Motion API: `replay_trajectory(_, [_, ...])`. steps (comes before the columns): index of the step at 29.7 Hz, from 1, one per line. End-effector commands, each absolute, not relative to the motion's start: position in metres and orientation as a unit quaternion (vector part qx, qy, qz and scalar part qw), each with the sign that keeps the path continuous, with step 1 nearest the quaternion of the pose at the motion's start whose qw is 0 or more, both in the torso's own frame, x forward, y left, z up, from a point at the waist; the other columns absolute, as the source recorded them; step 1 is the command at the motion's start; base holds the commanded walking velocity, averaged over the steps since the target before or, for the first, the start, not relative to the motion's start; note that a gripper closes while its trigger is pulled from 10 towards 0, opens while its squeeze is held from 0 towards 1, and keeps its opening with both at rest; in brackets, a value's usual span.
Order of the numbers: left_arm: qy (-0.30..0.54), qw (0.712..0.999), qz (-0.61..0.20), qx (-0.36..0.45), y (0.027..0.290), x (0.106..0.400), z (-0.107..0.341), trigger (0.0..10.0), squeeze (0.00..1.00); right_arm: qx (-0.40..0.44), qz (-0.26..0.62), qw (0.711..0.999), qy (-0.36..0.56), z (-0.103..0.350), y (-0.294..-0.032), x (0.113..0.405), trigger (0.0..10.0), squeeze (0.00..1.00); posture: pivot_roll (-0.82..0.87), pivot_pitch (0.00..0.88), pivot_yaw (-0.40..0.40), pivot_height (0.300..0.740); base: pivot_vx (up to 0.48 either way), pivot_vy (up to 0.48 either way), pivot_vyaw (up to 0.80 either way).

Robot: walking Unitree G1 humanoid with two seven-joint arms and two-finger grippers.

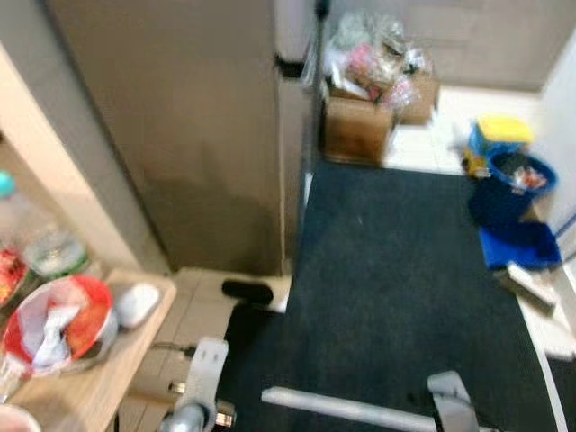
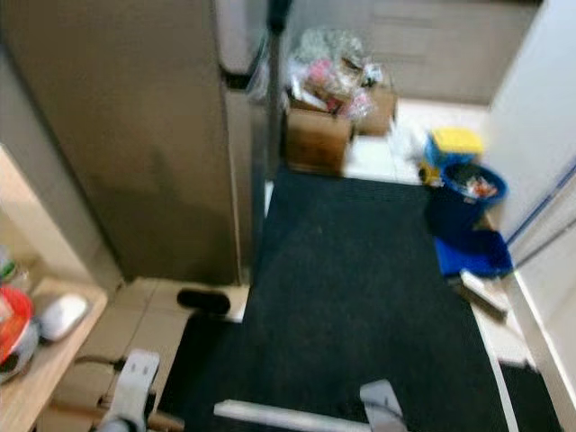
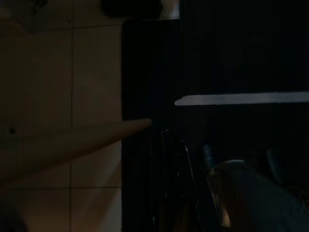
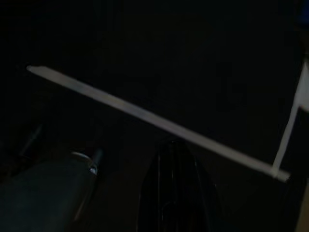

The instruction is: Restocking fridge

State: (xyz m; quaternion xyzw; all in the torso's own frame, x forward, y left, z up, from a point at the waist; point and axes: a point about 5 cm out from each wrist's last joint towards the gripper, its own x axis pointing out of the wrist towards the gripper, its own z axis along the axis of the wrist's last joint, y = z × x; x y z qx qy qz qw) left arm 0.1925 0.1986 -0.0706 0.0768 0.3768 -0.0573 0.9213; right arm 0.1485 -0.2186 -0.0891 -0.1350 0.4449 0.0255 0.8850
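**Fridge ahead, both arms idle**

The fridge [image 1: 180,135] stands shut at our upper left, across the dark mat [image 1: 396,297]. Leftmost, a wooden desk [image 1: 85,382] carries a red bowl [image 1: 58,324], bottles [image 1: 40,247] and a white mouse [image 1: 137,304]. We judge that turning could clip that desk and spill the bowl. Whether the left pincer and right pincer are apart or together, we cannot tell. A blue bucket [image 1: 508,184] at far right could trip us.

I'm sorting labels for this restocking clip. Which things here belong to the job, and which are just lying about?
Likely for the job: fridge; cardboard box of packets; bottles on the counter.
Just lying about: blue bucket; dark mat; black object on the tiles; red bowl.
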Motion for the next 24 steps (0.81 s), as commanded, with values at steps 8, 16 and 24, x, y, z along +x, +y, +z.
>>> replay_trajectory(8, [0.384,0.918,-0.06,0.078,0.1984,0.1893,-0.0726,10.0,0.0,-0.136,0.022,0.88,0.454,-0.0912,-0.2209,0.1422,10.0,0.0,-0.01,0.07,-0.04,0.74,0.0,0.0,0.69])
replay_trajectory(16, [0.385,0.918,-0.06,0.079,0.1986,0.1892,-0.0728,10.0,0.0,-0.135,0.021,0.881,0.453,-0.091,-0.2209,0.1428,10.0,0.0,-0.01,0.07,-0.04,0.74,0.0,0.0,0.8])
replay_trajectory(24, [0.385,0.917,-0.06,0.079,0.1981,0.1893,-0.0728,10.0,0.0,-0.135,0.021,0.881,0.453,-0.0909,-0.221,0.1428,10.0,0.0,-0.01,0.073,-0.039,0.74,0.0,0.0,0.8])
